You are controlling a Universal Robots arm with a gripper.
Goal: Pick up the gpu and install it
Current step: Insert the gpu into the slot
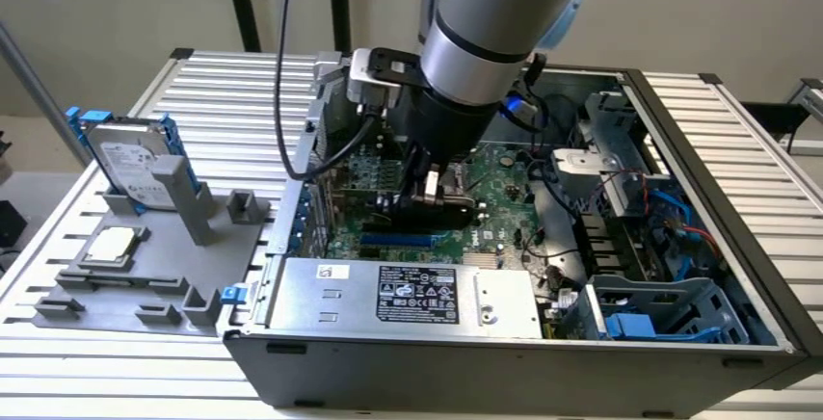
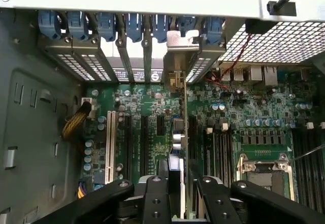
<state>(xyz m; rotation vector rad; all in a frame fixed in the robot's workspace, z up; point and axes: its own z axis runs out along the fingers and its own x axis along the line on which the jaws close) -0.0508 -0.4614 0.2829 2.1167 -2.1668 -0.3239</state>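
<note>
You see the gripper [image 1: 431, 200] clamped on the gpu [image 2: 179, 132], edge-down over the motherboard [image 2: 147, 107] inside the case [image 1: 515, 367], long axis and bracket [image 2: 175, 66] pointing toward the exterior view's left wall.

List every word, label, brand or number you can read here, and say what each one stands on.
No text here can be read.
Black label on the power supply: white print, too small to read.
White sticker beside it: too small.
Hard drive label: too small.
Motherboard markings: blurred, unreadable.
</note>
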